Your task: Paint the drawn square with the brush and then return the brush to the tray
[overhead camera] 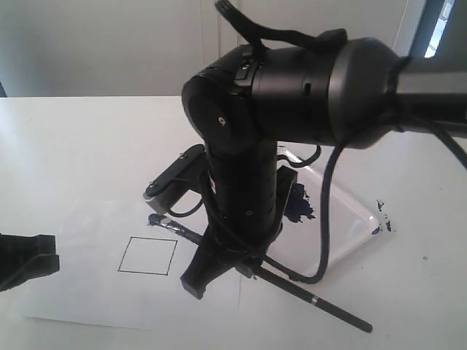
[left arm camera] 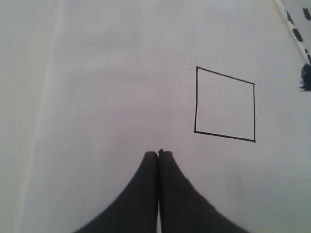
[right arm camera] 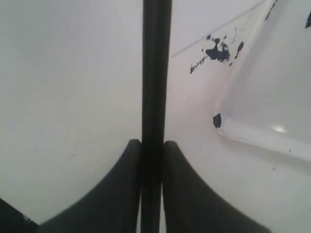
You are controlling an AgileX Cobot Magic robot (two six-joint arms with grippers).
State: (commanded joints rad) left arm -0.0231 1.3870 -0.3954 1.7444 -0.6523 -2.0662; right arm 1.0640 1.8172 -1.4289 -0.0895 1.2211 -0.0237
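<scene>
Black brush [overhead camera: 321, 302] handle sits nearest me, slanting low over the white desk [overhead camera: 66, 146]. My right tool [right arm camera: 153, 143] is clamped tight on its shaft. At near left my left tool [left arm camera: 158, 155] hangs by the paper sheet [overhead camera: 80, 292] edge, tips pressed together, holding nothing. On the paper between both tools is the drawn square [overhead camera: 148, 256], centre white. The brush's dark blue tip is just off the square's far right corner; can't tell if it touches paper. Farther back right, behind the right arm [overhead camera: 292, 80], lies the tray [overhead camera: 350, 219] with its blue blotch [overhead camera: 300, 205].

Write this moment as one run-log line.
right gripper shut on brush | left gripper shut | drawn square unpainted | brush tip outside square
</scene>
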